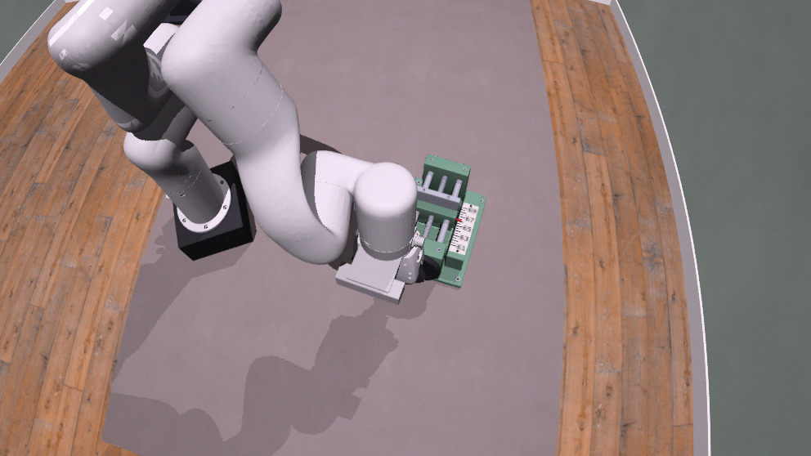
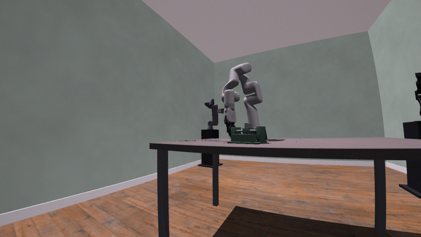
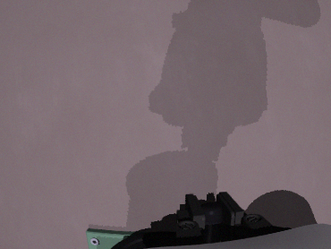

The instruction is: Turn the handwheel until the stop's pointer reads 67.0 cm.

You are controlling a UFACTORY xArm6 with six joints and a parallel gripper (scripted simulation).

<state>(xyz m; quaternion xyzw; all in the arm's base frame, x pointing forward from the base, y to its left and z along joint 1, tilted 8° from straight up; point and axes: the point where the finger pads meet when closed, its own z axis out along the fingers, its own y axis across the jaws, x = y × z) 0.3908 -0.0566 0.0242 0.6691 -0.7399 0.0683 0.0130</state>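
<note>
A green fixture (image 1: 453, 273) (image 2: 248, 137) (image 3: 96, 246) with three rails stands on the table right of the arm's base. A grey stop (image 1: 439, 199) sits across the rails. Its red pointer (image 1: 458, 219) lies at about the 67 mark on the white scale (image 1: 463, 231). The dark handwheel (image 1: 427, 276) is at the fixture's near end and mostly hidden under my wrist. My gripper (image 1: 418, 261) (image 2: 228, 129) (image 3: 205, 210) points down at that end and is shut on the handwheel. The grasp point itself is hidden.
The arm's black base (image 1: 218, 233) stands left of the fixture. In the side view a dark stand with a small robot arm is behind the table's far left, and a dark box (image 2: 412, 129) is at the far right edge.
</note>
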